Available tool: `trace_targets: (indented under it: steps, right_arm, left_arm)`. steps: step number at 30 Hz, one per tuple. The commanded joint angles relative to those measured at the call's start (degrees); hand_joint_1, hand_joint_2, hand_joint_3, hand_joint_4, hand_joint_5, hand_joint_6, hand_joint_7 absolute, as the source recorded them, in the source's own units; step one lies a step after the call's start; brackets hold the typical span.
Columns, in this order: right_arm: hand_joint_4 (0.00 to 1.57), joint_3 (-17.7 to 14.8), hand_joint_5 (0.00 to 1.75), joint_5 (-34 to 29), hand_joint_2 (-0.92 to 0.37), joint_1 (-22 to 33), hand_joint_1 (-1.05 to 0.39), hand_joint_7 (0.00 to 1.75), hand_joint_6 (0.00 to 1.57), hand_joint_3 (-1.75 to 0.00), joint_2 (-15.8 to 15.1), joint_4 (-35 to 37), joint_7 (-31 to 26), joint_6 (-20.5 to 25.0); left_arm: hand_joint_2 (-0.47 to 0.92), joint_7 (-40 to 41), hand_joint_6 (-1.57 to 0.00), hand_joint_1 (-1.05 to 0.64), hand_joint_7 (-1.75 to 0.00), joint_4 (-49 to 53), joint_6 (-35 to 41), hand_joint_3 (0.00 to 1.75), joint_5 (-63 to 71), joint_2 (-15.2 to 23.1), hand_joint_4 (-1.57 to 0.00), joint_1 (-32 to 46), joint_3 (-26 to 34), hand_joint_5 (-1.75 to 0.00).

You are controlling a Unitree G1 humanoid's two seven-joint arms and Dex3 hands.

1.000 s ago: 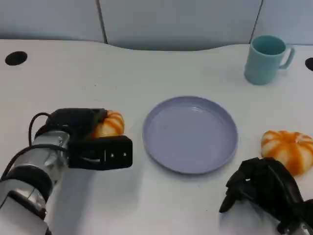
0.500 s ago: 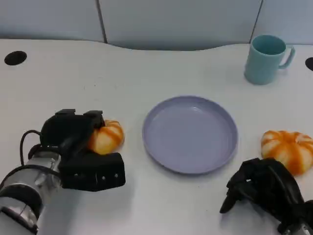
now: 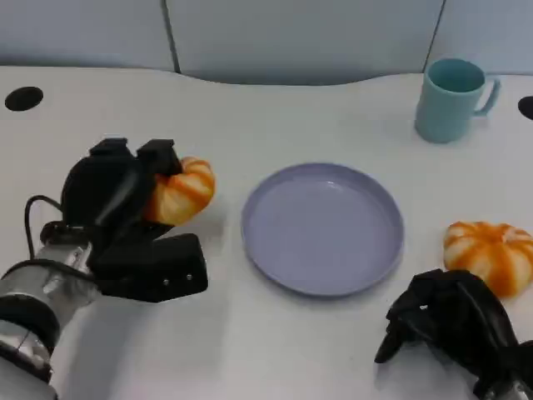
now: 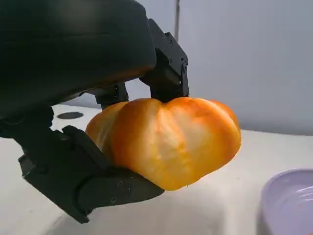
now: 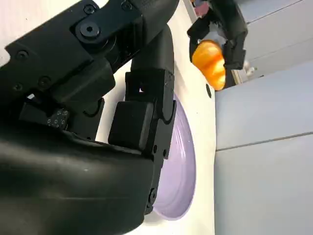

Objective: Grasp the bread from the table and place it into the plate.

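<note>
An orange, pumpkin-shaped bread is held in my left hand, a little above the table and left of the plate. In the left wrist view the black fingers clamp the bread from above and below. The lilac plate lies empty at the table's middle, and its rim shows beside the held bread. My right hand rests at the lower right with fingers curled in, holding nothing. The right wrist view shows that hand, the plate and, farther off, the held bread.
A second orange bread lies on the table right of the plate, just beyond my right hand. A teal mug stands at the back right. Dark round holes mark the table's far left and far right edges.
My left hand has closed around the bread and raised it off the table, tilting upward. The right hand has stayed where it was.
</note>
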Motion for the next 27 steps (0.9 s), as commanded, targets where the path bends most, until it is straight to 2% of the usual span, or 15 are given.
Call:
trace_targets:
  steps: [1, 5, 10, 16, 20, 22, 27]
  right_arm:
    - [1.57, -0.1, 0.52, 1.0, -0.63, 0.3, -1.05, 0.37, 1.57, 0.00, -0.8, -0.1, 0.6, 0.7]
    - [1.57, -0.2, 0.52, 1.2, -0.63, 0.4, -1.05, 0.37, 1.57, 0.00, -0.8, -0.4, 0.8, 1.1]
    - [1.57, 0.7, 0.54, 0.0, -0.62, 1.2, -1.05, 0.40, 1.57, 0.00, -0.9, -2.2, -0.8, 1.5]
    - [1.57, 1.3, 0.54, 0.1, -0.62, 1.3, -1.05, 0.40, 1.57, 0.00, -0.9, -2.1, -0.2, 1.5]
    - [1.57, 2.0, 0.53, 0.0, -0.63, 1.7, -1.05, 0.39, 1.57, 0.00, -0.8, -2.8, -0.2, 1.3]
    - [1.57, 2.2, 0.52, 0.2, -0.62, 2.0, -1.05, 0.38, 1.57, 0.00, -0.8, -3.1, -0.3, 1.4]
    - [1.57, 2.3, 0.50, 0.7, -0.62, 2.2, -1.05, 0.36, 1.57, 0.00, -0.6, -3.0, 0.8, 0.9]
  left_arm:
    - [0.55, -1.2, -0.67, -0.15, -1.75, -2.8, -4.6, 1.07, -0.5, 0.4, -0.88, -3.7, 0.3, -1.75]
    - [0.55, -2.5, -0.69, -0.14, -1.75, -3.2, -6.4, 1.08, -0.9, -0.1, -0.90, -4.2, 0.6, -1.75]
    - [0.59, -6.0, -0.72, -0.25, -1.75, -5.0, -11.0, 1.06, 1.1, -4.0, -0.92, -7.0, -2.8, -1.75]
    - [0.63, -9.1, -0.73, -0.29, -1.75, -4.2, -13.0, 1.00, 1.5, -7.0, -0.92, -8.5, -4.1, -1.75]
    - [0.56, -13.7, -0.79, -0.29, -1.75, -3.0, -14.1, 1.21, 0.6, -9.1, -0.98, -9.1, -4.4, -1.75]
    - [0.54, -14.4, -0.79, -0.30, -1.75, -2.8, -13.5, 1.22, 1.3, -9.7, -0.98, -9.2, -4.8, -1.75]
    - [0.59, -16.9, -0.78, -0.33, -1.75, -2.3, -11.6, 1.18, 2.1, -10.9, -0.99, -9.4, -5.6, -1.75]
